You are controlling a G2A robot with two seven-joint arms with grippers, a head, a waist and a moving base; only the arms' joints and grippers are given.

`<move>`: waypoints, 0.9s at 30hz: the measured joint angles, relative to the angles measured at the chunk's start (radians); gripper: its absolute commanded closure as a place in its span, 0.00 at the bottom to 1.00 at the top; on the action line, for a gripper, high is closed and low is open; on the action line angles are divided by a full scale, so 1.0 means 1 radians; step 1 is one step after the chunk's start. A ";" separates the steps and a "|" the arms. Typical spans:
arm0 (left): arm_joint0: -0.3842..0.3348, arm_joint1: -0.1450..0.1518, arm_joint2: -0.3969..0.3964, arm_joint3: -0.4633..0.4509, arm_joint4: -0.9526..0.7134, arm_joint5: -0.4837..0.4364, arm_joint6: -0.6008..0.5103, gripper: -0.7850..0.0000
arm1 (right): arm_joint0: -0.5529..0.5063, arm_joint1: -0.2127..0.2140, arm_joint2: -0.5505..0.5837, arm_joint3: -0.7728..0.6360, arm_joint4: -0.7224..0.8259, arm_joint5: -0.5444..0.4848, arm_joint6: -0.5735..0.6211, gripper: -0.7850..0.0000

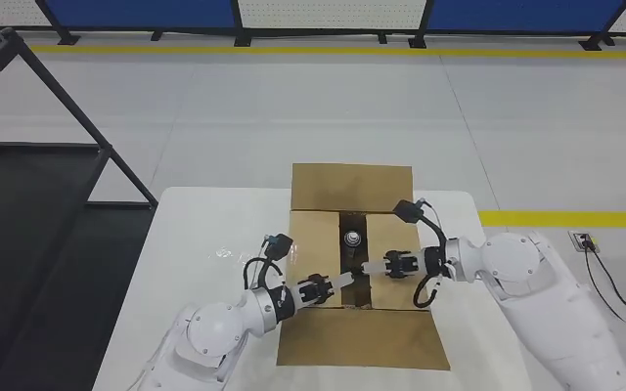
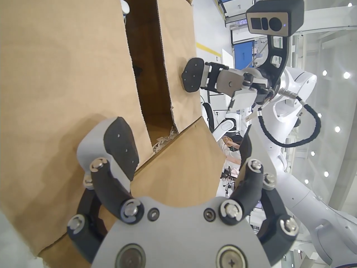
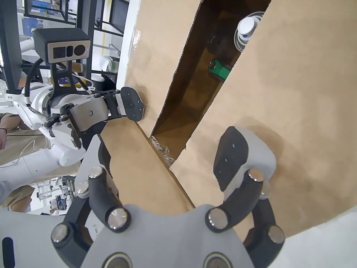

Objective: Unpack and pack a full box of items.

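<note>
A brown cardboard box (image 1: 318,244) stands on the white table (image 1: 196,254). Its far and near flaps lie spread out, and the two side flaps slope inward with a gap between them. My left gripper (image 1: 342,282) (image 2: 182,140) is open, one pad (image 2: 121,146) resting on the left side flap by the near flap's corner. My right gripper (image 1: 374,266) (image 3: 167,149) is open too, one pad (image 3: 233,160) on the right side flap. Through the gap I see a white capped bottle (image 3: 246,27), a green item (image 3: 220,69) and shredded paper (image 3: 161,152).
A black metal rack (image 1: 59,176) stands off the table's left side. Bare table surface lies left of the box. The near flap (image 1: 362,337) covers the table's front middle. A yellow floor line (image 1: 548,217) runs off to the right.
</note>
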 measured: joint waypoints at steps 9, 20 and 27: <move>0.029 0.009 -0.033 -0.056 -0.021 -0.047 0.019 0.00 | -0.050 0.019 0.076 -0.064 0.004 -0.026 -0.046 0.00; 0.120 0.025 -0.148 -0.180 -0.109 -0.129 0.080 0.00 | -0.092 0.032 0.150 -0.133 0.063 -0.080 -0.100 0.00; 0.205 0.046 -0.319 -0.210 -0.307 -0.242 -0.028 0.00 | -0.060 0.033 0.189 -0.094 0.135 -0.130 -0.134 0.00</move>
